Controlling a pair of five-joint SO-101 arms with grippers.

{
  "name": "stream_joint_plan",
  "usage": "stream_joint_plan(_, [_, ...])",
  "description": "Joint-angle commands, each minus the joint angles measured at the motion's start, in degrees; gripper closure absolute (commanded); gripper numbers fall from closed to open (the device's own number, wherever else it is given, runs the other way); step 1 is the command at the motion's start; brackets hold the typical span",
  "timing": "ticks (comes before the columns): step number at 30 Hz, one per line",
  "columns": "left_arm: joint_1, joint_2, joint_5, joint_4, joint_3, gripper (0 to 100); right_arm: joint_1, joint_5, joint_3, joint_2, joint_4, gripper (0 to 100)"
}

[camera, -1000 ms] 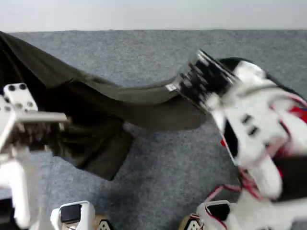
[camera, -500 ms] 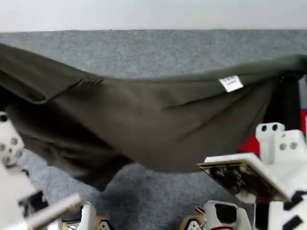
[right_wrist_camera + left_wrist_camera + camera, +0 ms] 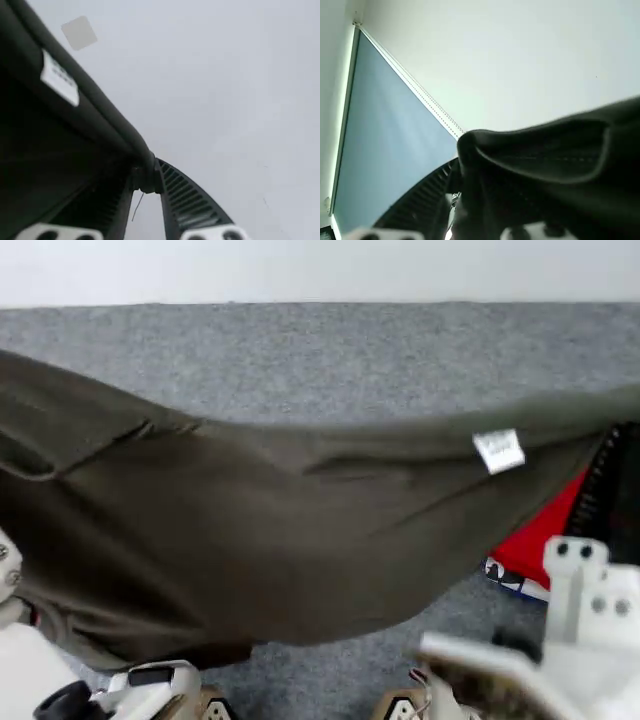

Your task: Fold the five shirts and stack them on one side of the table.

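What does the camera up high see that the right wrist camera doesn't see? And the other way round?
The high view gives the grey table and a red cloth peeking out below the dark green shirt. The right wrist view gives a close look at the right gripper, shut on that shirt's edge, with a pale surface and a small square patch behind it. Both share the dark green shirt, held up and stretched out, and its little white tag.
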Motion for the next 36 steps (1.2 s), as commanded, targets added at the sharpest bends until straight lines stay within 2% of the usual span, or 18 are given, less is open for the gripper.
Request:
stream_joint_plan(1, [0.4, -0.6, -0.6, -0.2, -1.7, 99, 0.9, 0.4, -1.4, -1.3, 2.1, 99.1])
stream_joint_plan(9, [0.4, -1.4, -0.7, 8.2, -1.5, 99, 0.9, 0.4, -0.3, -1.5, 7.7, 99.1])
stream_joint_plan(19, [0.4, 7.1, -0.8, 7.7, 12.1, 99, 0.5, 0.3, 19.2, 4.1, 5.1, 99.1])
stream_joint_plan(22, [1.7, 11.5, -0.8, 2.9, 18.0, 99, 0.5, 0.4, 27.8, 7.3, -1.1, 99.1])
stream_joint_plan(28, [2.3, 21.7, -0.8, -12.7, 26.9, 99, -2.5, 0.4, 44.9, 14.2, -19.9, 99.1])
stream_joint_plan(36, [1.8, 37.3, -0.8, -26.5, 28.2, 99, -6.2, 0.4, 57.5, 26.3, -49.3, 99.1])
